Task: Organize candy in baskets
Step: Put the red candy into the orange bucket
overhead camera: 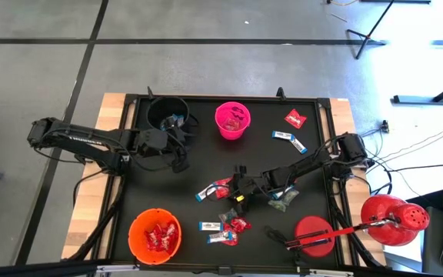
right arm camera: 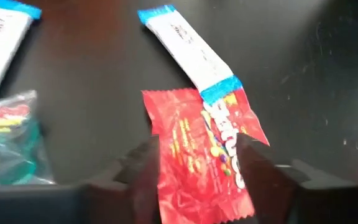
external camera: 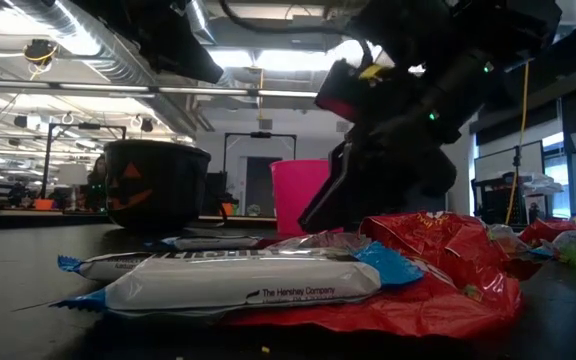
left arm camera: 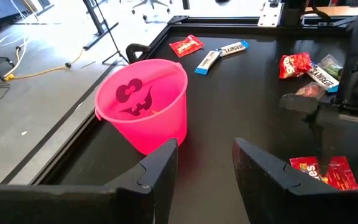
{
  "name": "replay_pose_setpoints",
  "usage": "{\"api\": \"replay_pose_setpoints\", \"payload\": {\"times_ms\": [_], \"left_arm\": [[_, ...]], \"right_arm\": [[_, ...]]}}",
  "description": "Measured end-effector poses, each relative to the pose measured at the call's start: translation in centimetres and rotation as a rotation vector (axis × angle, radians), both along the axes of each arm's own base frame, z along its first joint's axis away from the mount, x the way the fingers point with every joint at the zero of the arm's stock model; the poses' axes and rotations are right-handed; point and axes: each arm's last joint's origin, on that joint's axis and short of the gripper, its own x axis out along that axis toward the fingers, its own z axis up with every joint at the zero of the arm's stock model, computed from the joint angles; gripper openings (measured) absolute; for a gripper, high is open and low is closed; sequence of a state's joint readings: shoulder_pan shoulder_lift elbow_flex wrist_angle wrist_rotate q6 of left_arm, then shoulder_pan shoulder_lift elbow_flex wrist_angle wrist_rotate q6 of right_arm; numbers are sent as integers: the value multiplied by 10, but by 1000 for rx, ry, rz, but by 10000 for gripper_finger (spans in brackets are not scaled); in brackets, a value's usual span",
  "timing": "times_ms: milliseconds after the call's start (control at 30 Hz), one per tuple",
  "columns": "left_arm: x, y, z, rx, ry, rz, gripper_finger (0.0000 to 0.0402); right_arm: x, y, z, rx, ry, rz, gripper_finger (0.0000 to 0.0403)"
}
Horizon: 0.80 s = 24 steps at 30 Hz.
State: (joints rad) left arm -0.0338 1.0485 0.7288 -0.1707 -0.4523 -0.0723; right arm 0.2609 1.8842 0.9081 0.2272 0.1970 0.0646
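Right gripper point(overhead camera: 241, 187) sits low over mid-table, fingers spread either side of a shiny red crinkled candy packet point(right arm camera: 201, 155) with multicolour print; pads look close to the packet edges but contact is hard to confirm from the wrist view. The packet lies flat on the black table mat point(overhead camera: 206, 158), long axis running away from the wrist between the fingers. Its far end overlaps the blue-tipped end of a white-and-blue wrapped bar point(right arm camera: 188, 53), which lies flat and points diagonally away from the packet. A clear-and-green wrapped sweet point(right arm camera: 8, 140) lies off to one side. Left gripper point(left arm camera: 204, 165) hovers near the black round plastic bucket point(overhead camera: 168, 114) at the table's far left, fingers apart and empty, facing the pink round plastic bucket with a cut-out face point(left arm camera: 145, 102). The orange round bucket point(overhead camera: 154, 235) at the near left holds red packets.
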Motion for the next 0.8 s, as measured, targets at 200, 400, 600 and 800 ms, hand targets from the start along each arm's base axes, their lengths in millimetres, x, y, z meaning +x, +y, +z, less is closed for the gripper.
{"api": "replay_pose_setpoints", "payload": {"times_ms": [200, 400, 600, 800], "left_arm": [[0, 0, 0, -4, -2, 1, 145], [0, 0, 0, -5, 1, 1, 145], [0, 0, 0, -7, -1, 2, 145], [0, 0, 0, -23, -9, 8, 145]], "right_arm": [[2, -11, -11, 44, 46, -73, 277], [3, -14, -14, 47, 64, -75, 227], [2, -13, -15, 44, 72, -57, 107], [0, -14, -10, 35, 75, -60, 59]]}}
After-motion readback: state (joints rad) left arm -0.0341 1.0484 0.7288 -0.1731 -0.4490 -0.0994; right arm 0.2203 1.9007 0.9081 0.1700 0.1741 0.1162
